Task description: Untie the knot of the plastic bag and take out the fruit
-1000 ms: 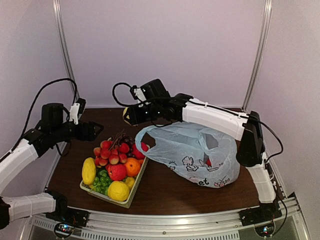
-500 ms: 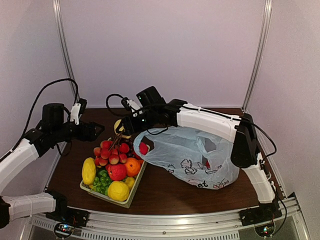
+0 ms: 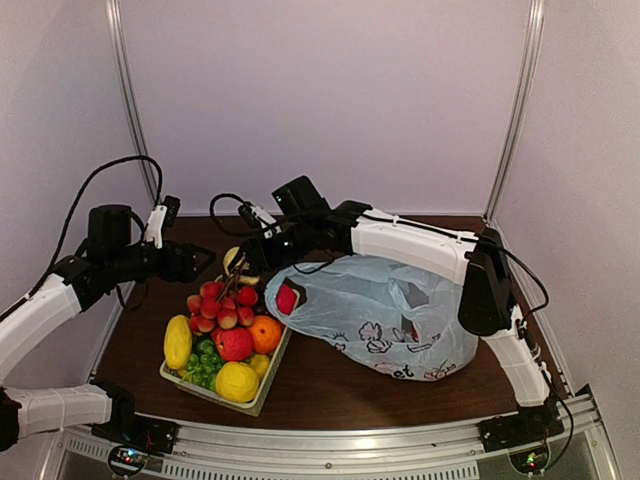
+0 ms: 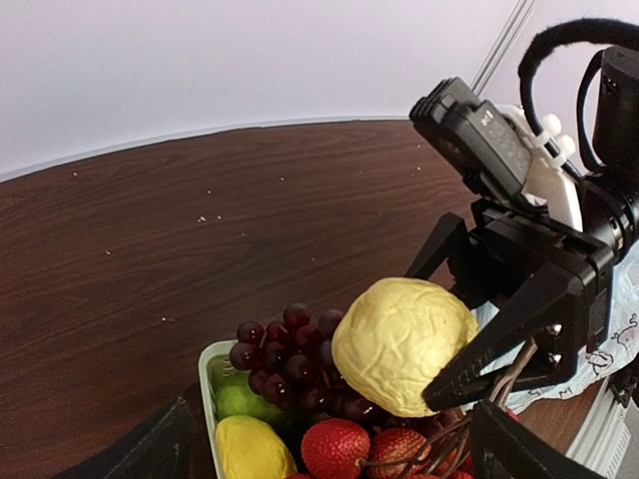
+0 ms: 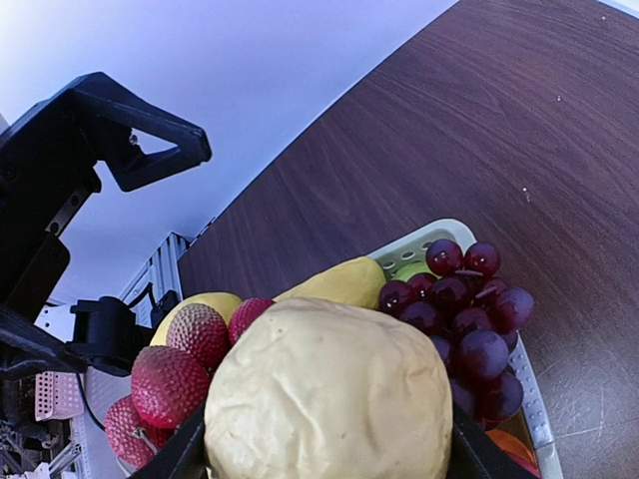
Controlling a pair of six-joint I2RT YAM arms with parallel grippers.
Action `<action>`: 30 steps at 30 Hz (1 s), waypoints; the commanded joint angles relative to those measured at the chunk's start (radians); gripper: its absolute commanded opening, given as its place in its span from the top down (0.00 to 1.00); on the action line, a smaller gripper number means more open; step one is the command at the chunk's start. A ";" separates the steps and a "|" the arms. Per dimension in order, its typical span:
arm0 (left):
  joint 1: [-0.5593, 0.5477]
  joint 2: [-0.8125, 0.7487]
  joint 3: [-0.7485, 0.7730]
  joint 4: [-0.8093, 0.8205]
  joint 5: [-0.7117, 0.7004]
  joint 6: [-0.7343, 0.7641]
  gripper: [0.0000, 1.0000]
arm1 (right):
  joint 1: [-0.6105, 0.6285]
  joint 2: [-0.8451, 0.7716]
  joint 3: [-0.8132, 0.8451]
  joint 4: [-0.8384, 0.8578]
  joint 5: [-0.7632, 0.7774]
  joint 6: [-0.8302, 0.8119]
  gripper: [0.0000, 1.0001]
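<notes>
**Lumpy yellow fruit gripped above the basket's far end**

Near left on the table (image 3: 330, 385): basket (image 3: 225, 400), piled with fruit. From near end to far end: round yellow piece (image 3: 237, 382), green grapes (image 3: 203, 364), long yellow piece (image 3: 177, 342), red apple (image 3: 235, 343), orange (image 3: 265, 333), small red pieces (image 3: 215, 305), dark grapes (image 4: 290, 349).

Just beside the basket on its right: plastic bag (image 3: 390, 300), slumped on its side, dark print low on the near face. Shows a red piece (image 3: 287, 298) at the end next to the basket. No reading possible on the knot; cannot be made out in any view.

Farther back, over the dark grapes: right gripper (image 3: 243, 262), clamped on the lumpy yellow fruit (image 4: 402, 345), one finger on each flank. Reaches in from the right, arm passing above the bag.

Far left, at about the same height: left gripper (image 3: 200, 262), jaws spread wide, holding nothing. Points toward the held fruit, near it but apart. Hangs beside the basket's far left corner, off the table.
</notes>
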 commanded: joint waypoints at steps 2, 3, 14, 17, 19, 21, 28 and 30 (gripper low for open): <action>0.008 0.027 0.010 0.036 0.038 0.015 0.03 | 0.010 0.021 0.016 -0.034 -0.056 -0.001 0.39; 0.008 0.030 0.010 0.035 0.039 0.015 0.03 | 0.011 0.022 0.015 -0.040 -0.057 -0.004 0.39; 0.008 0.109 0.044 0.069 0.047 -0.030 0.03 | 0.016 0.010 -0.003 -0.049 -0.010 -0.018 0.23; 0.008 0.135 0.049 0.103 0.071 -0.061 0.03 | 0.016 -0.001 -0.011 -0.042 -0.002 -0.018 0.21; 0.008 0.161 0.053 0.131 0.096 -0.086 0.03 | 0.016 -0.005 -0.014 -0.041 0.003 -0.022 0.21; 0.008 0.189 0.056 0.158 0.109 -0.108 0.03 | 0.016 -0.005 -0.016 -0.039 0.005 -0.022 0.22; 0.008 0.306 0.087 0.187 0.142 -0.118 0.07 | 0.016 -0.022 -0.044 -0.015 0.007 -0.022 0.27; 0.008 0.340 0.085 0.196 0.159 -0.125 0.14 | 0.016 -0.027 -0.052 -0.011 0.008 -0.022 0.28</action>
